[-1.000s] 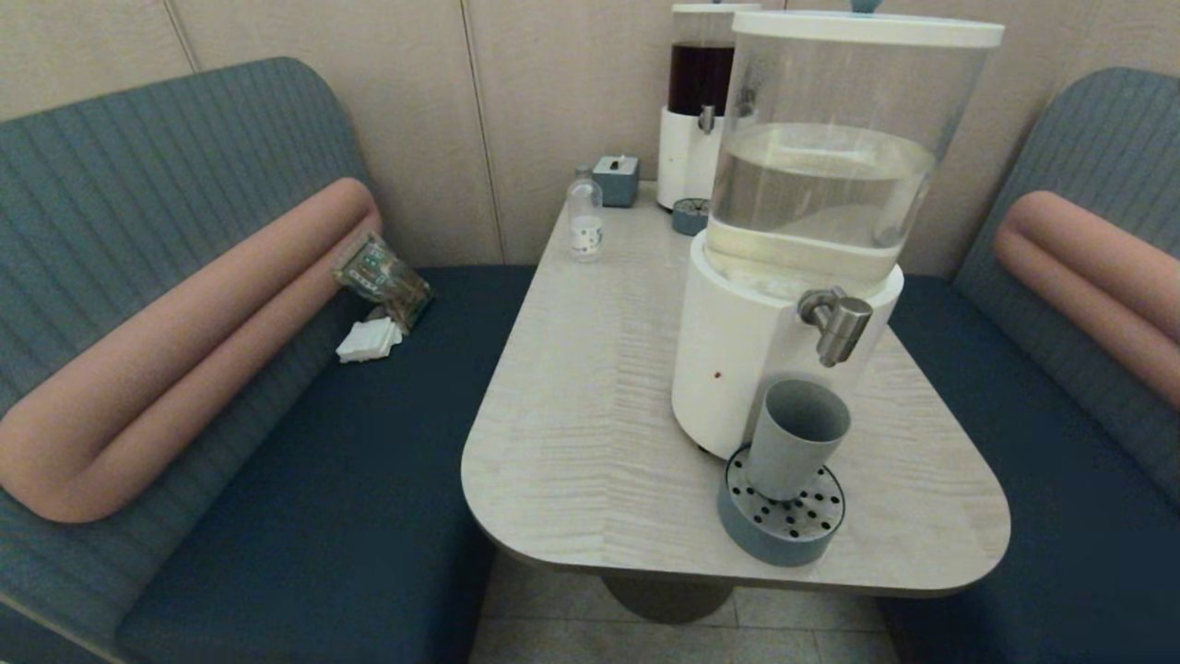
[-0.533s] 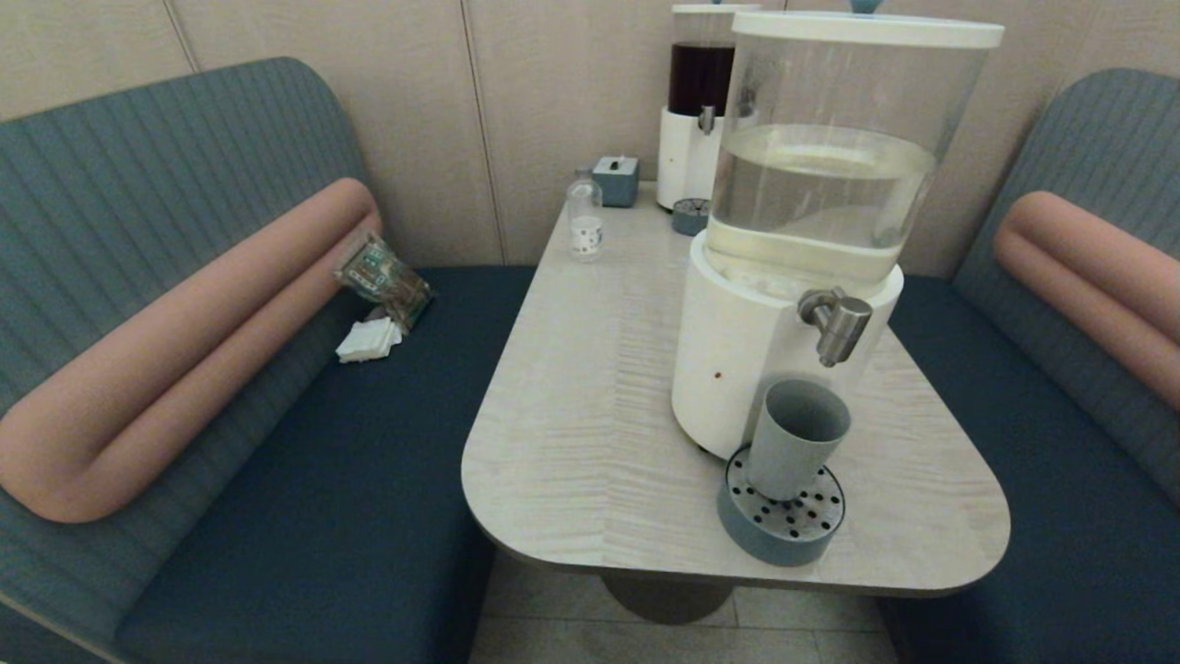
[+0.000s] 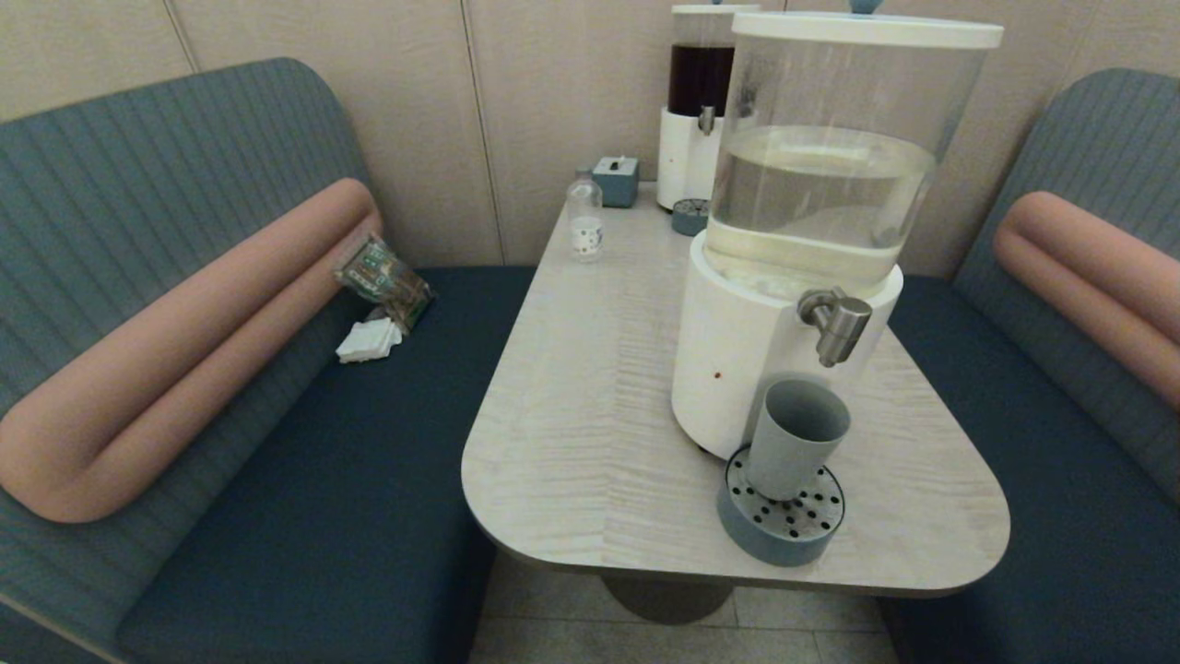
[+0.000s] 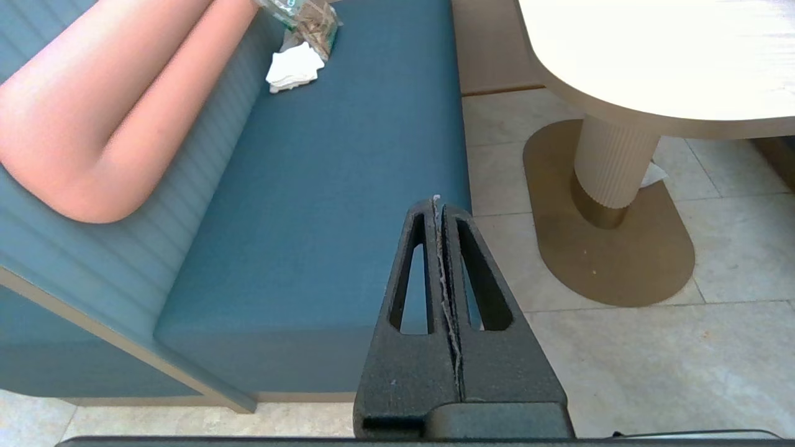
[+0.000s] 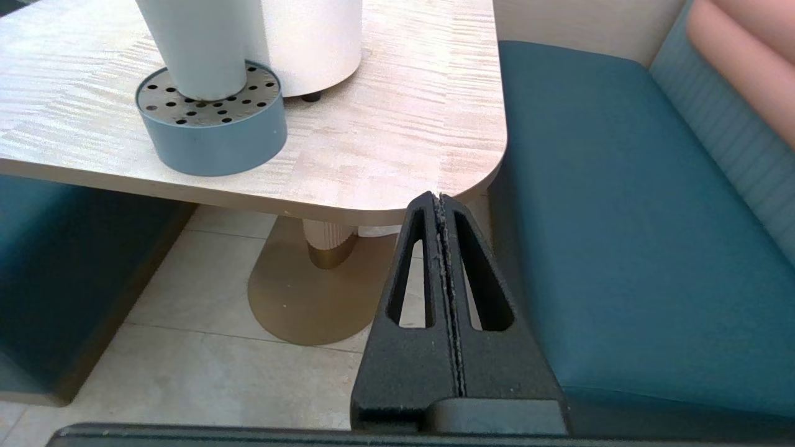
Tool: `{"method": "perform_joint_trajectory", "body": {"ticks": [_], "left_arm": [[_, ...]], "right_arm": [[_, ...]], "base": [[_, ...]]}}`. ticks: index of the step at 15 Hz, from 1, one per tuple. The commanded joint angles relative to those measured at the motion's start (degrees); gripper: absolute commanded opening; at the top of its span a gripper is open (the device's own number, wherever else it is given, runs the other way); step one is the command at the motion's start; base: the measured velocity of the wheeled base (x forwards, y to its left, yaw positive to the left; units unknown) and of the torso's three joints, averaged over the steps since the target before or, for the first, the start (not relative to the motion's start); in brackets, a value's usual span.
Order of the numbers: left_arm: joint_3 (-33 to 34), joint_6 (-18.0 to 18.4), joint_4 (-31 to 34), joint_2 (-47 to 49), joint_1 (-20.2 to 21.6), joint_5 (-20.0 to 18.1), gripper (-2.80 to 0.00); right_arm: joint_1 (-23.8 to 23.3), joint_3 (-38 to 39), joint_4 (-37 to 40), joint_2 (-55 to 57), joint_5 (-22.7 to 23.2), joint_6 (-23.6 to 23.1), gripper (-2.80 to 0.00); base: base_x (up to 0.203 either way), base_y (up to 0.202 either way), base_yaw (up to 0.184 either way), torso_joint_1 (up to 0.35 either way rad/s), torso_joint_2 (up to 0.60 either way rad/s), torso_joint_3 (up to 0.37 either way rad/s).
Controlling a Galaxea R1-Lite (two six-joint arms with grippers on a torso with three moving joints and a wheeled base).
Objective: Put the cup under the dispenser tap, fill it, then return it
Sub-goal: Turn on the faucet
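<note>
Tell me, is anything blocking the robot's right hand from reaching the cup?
Nothing visible. The cup stands on the drip tray under the dispenser tap. The right gripper, jaws shut, hangs below the table edge, beside that corner.

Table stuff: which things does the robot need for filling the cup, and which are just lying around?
Needed: the cup on the drip tray, the dispenser tap, the right gripper by the table edge.

Lying around: small bottle, dark-liquid dispenser, little blue box, white napkins on the bench.
</note>
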Motion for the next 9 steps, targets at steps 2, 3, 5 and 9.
{"method": "perform_joint_trajectory", "body": {"ticks": [2,3,5,9], "left_arm": [[0.12,0.03,-0.08,0.18,0.03,-0.05,-2.80],[0.12,0.03,-0.08,0.18,0.03,-0.05,-2.80],[0.12,0.03,-0.08,0.18,0.03,-0.05,-2.80],[0.12,0.03,-0.08,0.18,0.03,-0.05,-2.80]], "right_arm": [[0.00,-1.53,0.75,0.29,-0.07,-0.62,-2.80],[0.00,-5.75,2.01,1.58,0.04,-0.10,-2.80],[0.15,-21.43,7.55,6.54,0.55,3.83,-2.80],[0.86,-66.40,21.20,34.06,2.58,9.56,-2.80]], "base": [[0.000,0.000,0.000,0.000,0.00,0.000],[0.000,0.000,0.000,0.000,0.00,0.000],[0.000,0.000,0.000,0.000,0.00,0.000],[0.000,0.000,0.000,0.000,0.00,0.000]]}}
